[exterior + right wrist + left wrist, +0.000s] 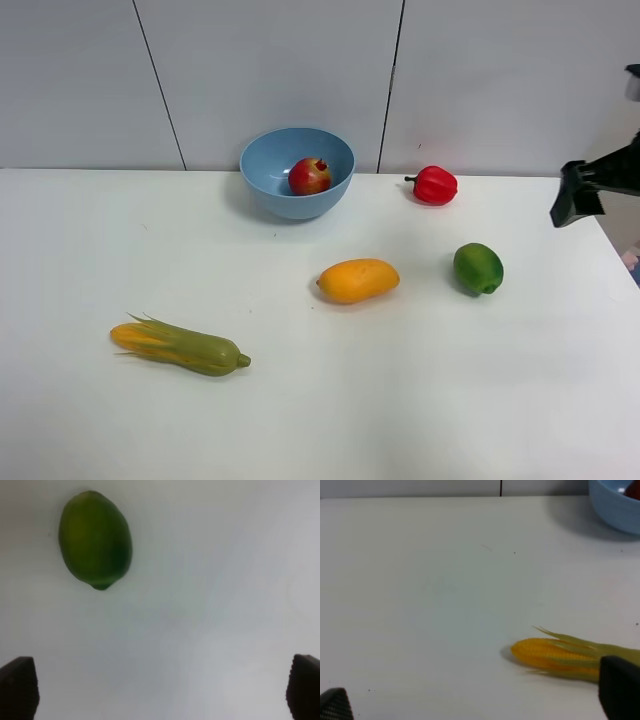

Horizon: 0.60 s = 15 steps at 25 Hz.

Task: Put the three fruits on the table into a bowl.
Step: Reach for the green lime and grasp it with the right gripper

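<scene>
Pomegranate (310, 176) inside bowl (290, 206); mango (358, 280) on table (500, 400) in front of bowl, lime (478, 268) further off on the right-arm side, both yet to be moved. Right gripper (160, 690) spread wide, empty, near lime; left gripper (477, 705) equally wide beside corn cob (180, 346). Risk: glossy lime rolling away under off-centre pinch; red pepper (434, 185) beside bowl mistaken for fruit.

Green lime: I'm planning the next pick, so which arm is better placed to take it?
The right: the open right gripper has the lime just ahead, while the left gripper is over by the corn cob.
</scene>
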Available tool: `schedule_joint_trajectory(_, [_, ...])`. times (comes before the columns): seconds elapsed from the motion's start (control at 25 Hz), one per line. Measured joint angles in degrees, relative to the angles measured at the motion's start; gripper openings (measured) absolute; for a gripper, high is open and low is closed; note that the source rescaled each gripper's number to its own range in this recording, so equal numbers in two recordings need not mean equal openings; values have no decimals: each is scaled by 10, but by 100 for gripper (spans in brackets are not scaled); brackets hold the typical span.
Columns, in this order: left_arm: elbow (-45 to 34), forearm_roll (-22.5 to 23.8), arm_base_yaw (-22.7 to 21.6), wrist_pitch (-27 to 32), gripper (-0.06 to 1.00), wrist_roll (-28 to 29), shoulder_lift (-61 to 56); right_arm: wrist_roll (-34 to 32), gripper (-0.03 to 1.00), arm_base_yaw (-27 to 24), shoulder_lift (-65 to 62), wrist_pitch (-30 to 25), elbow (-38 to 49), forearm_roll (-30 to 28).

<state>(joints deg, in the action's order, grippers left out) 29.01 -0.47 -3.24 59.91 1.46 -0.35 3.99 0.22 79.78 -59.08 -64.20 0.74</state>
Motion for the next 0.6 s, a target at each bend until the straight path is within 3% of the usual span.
schedule_joint_trajectory(0.6, [0,0,0,1,98,0,0,19,100,33,192,132,-5,35])
